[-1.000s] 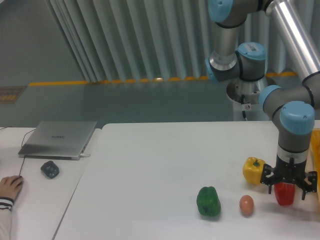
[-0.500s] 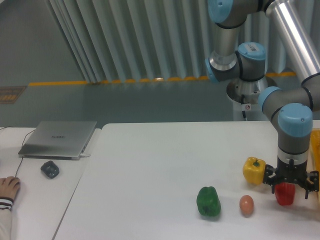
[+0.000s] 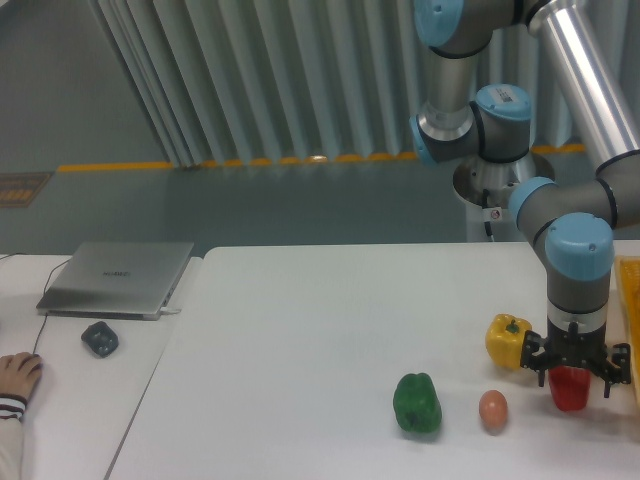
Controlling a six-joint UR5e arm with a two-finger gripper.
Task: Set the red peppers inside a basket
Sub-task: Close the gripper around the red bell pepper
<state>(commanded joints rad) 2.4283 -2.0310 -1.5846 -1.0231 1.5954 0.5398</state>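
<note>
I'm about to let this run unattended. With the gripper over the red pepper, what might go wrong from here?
The gripper is open above the red pepper and has no hold on it yet; the glossy skin may slip on lifting. The yellow pepper sits close beside the fingers and might get nudged. The basket shows only an edge at the frame border, so the drop can't be watched.

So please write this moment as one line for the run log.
pincer: above red pepper, open | pepper: on table | basket: right edge, pepper not inside
</note>
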